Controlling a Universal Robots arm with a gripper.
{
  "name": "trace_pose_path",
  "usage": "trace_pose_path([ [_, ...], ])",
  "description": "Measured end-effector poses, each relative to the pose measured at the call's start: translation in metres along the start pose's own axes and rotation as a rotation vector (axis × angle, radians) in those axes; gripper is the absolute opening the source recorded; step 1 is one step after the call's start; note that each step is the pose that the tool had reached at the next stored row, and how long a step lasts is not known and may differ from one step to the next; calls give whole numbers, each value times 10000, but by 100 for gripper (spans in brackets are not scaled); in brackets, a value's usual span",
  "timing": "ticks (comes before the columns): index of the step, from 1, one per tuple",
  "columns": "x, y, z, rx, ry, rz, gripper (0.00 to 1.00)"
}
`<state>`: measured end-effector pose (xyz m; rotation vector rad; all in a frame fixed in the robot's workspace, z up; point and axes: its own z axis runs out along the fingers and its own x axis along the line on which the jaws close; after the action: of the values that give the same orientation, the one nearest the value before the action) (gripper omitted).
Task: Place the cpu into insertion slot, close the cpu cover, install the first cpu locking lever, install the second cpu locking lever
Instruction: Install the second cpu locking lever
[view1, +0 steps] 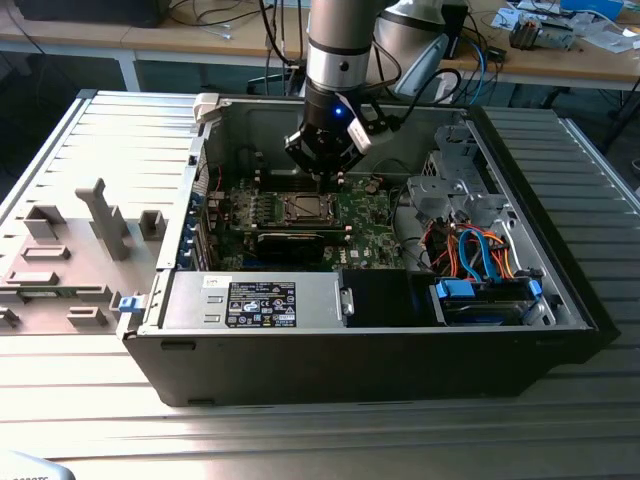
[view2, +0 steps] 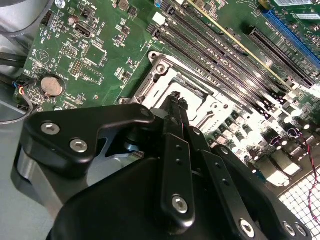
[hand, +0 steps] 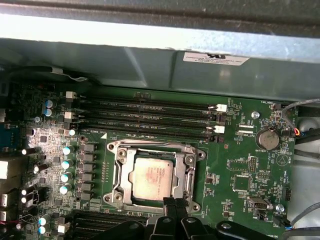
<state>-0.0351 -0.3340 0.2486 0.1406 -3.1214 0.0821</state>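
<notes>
The cpu (hand: 151, 179), a small square chip with a silvery-tan top, lies in the insertion slot (view1: 305, 208) on the green board. The cpu cover (hand: 121, 172), a silvery frame plate, lies flat around it, and the chip shows through its window. In the first wrist view my gripper (hand: 175, 201) is shut, its black fingertips together right at the socket's edge. The second wrist view has the gripper (view2: 176, 97) tips over the cover (view2: 212, 107). From the exterior view, the gripper (view1: 322, 178) hangs just above the far rim of the socket.
Long black memory slots (hand: 150, 117) run beside the socket toward the case wall (hand: 150, 65). Capacitors (hand: 65, 165) and a coin battery (hand: 269, 139) flank it. The power supply (view1: 260, 300), drive cables (view1: 480, 250) and a grey fixture (view1: 100, 220) sit farther off.
</notes>
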Motion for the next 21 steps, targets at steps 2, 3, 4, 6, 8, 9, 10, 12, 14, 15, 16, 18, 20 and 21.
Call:
trace_pose_path([
  [2, 1, -1, -1, -4, 1, 1, 11],
  [3, 1, -5, -2, -25, 0, -1, 11],
  [4, 2, -21, 1, -122, -11, -1, 11],
  [6, 5, -56, 2, -297, -26, -4, 11],
  [8, 9, -98, 5, -479, -44, -7, 11],
  [9, 12, -135, 7, -619, -56, -9, 11],
  [10, 17, -185, 10, -905, -82, -12, 11],
  [12, 24, -276, 15, -1198, -109, -17, 11],
  [14, 30, -339, 18, -1223, -110, -17, 11],
  [15, 34, -376, 20, -1250, -113, -16, 11],
  [16, 36, -401, 22, -1280, -116, -18, 11],
  [18, 38, -429, 23, -1317, -120, -18, 11],
  [20, 40, -441, 23, -1353, -123, -17, 11],
  [21, 40, -444, 23, -1360, -123, -18, 11],
])
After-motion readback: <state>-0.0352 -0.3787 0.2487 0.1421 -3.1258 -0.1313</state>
